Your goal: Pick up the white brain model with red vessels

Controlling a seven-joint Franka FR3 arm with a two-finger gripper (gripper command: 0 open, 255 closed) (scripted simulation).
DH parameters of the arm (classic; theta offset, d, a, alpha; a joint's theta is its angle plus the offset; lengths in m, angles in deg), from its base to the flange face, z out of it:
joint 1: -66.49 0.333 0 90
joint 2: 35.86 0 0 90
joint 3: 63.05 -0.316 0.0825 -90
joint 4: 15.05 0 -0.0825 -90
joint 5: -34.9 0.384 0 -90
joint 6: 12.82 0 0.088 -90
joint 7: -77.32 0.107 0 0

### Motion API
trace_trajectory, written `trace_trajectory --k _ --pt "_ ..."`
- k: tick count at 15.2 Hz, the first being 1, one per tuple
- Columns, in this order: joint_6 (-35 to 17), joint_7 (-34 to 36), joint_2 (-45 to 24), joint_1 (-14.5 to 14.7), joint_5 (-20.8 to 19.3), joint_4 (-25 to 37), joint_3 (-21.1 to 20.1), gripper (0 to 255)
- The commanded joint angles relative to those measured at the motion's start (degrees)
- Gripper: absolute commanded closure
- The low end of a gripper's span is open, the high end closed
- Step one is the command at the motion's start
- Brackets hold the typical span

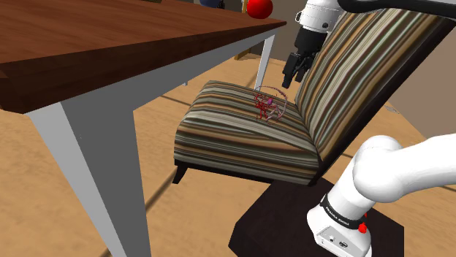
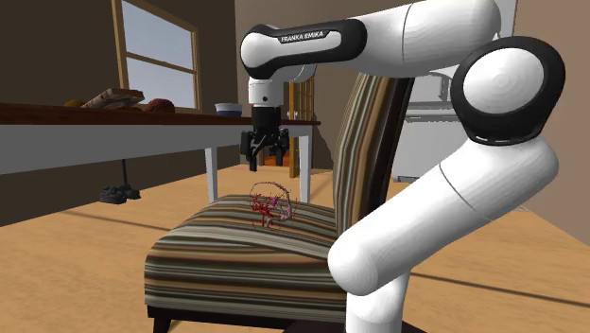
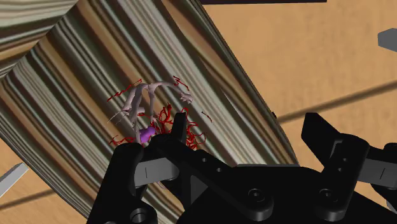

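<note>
No part of the pick is complete: the hand (image 1: pixel 294 79) hangs empty, jaws parted, with the brain model (image 1: pixel 267 104) below it on the striped chair seat (image 1: pixel 234 131). Descent, closure and lift remain.

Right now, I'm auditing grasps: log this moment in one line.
phase: pre-grasp | gripper: open, above brain model, no contact | brain model: on striped chair seat | held: nothing

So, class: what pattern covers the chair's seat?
Narrow stripes of brown, tan and cream run across the chair seat; the shoulder view shows them best.
</note>
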Motion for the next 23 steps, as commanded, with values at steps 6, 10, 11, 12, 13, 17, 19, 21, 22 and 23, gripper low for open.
trace_trajectory --k 6,10,11,12,13,17,19,21,22,23 --pt "-3.3 -12.51 -8.09 0.86 -1.68 2.67 8.04 0" --pt "-5.33 -22.62 -16.34 1.9 -1.61 6.76 13.87 0" --pt "-5.71 -25.18 -18.61 2.2 -1.35 8.05 15.23 0" --pt "-6.03 -27.76 -20.97 2.48 -0.99 9.43 16.54 0" --pt "-6.24 -29.78 -22.85 2.7 -0.64 10.57 17.52 0" --pt "-9.31 -29.91 -22.87 2.56 -0.73 7.51 17.68 0" --pt "-10.86 -29.99 -22.95 2.52 -0.77 6.04 17.79 0" --pt "-12.08 -30.05 -23.04 2.49 -0.79 4.91 17.88 0" --pt "-12.08 -30.06 -23.05 2.49 -0.79 4.92 17.88 0" --pt "-12.16 -30.1 -23.14 2.48 -0.78 4.92 17.92 255"
